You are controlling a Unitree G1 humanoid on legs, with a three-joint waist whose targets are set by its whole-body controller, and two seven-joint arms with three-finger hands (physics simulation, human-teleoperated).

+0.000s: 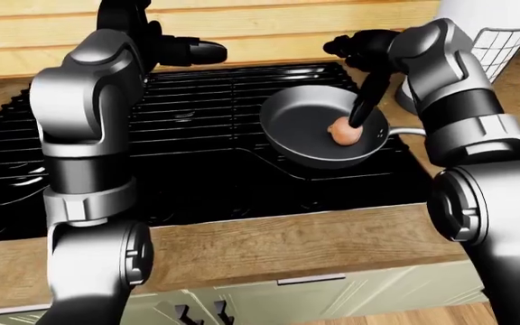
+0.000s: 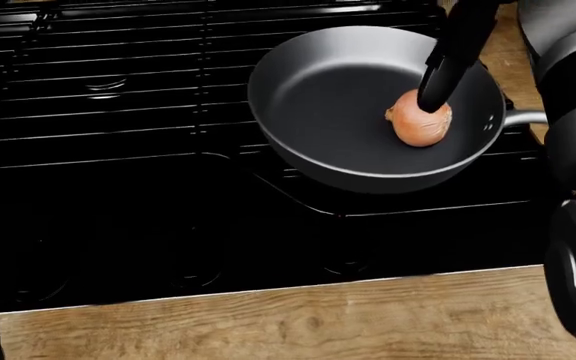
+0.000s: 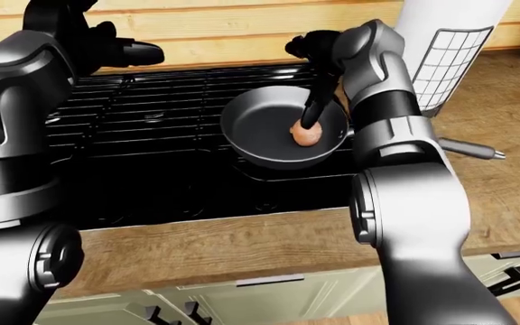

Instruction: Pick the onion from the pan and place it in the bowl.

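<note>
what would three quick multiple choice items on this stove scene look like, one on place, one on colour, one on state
1. Where is the onion?
A. in the pan
B. on the wooden counter
C. in a bowl

2. What colour is the stove top?
A. white
B. black
C. red

3. What is the right robot hand doing?
A. resting on the counter edge
B. lifting the pan by its handle
C. reaching down with a finger at the onion

Answers:
1. A, the onion lies inside the pan, toward its right side in the head view.
2. B, the stove and its grates render black.
3. C, the right robot hand hangs above the pan with one dark finger pointing down to the onion's top; the fingers are not closed around it.
</note>
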